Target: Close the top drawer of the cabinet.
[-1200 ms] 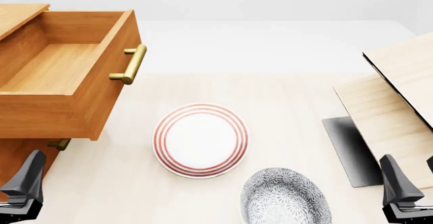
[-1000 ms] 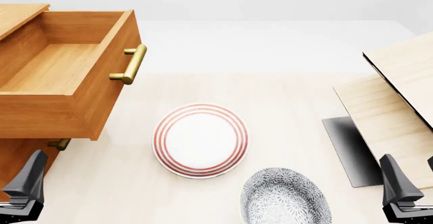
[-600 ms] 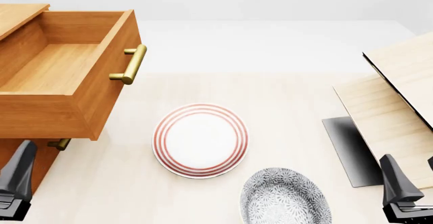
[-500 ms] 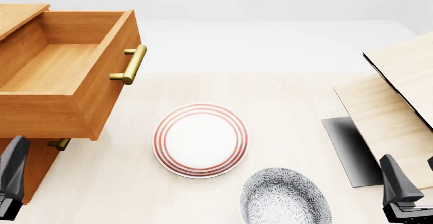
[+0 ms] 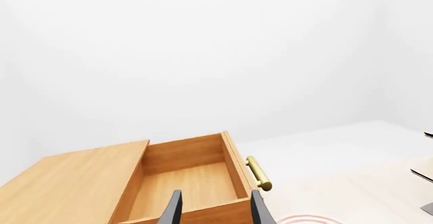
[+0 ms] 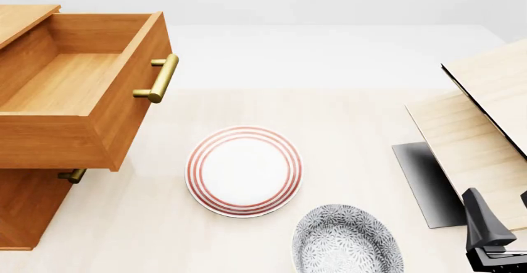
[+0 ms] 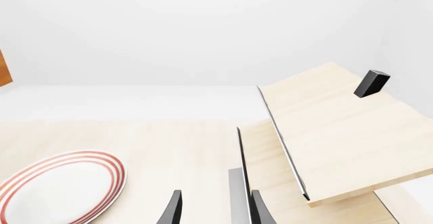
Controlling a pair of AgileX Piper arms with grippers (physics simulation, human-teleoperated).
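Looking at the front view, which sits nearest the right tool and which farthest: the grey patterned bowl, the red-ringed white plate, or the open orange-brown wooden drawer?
From the right tool:
1. Grey patterned bowl, bottom centre.
2. Red-ringed white plate, mid-table.
3. Open orange-brown wooden drawer, far left.

Left pincer (image 5: 214,209) fingers parted; right pincer (image 7: 214,209) likewise, low at right edge.

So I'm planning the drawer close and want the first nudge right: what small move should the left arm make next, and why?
Probably bring the left gripper around toward the front of the top drawer, near its brass handle. The drawer stands pulled far out of the cabinet, and the wrist view shows the open fingers hanging above its side wall, touching nothing. From the front face it could push the drawer in.
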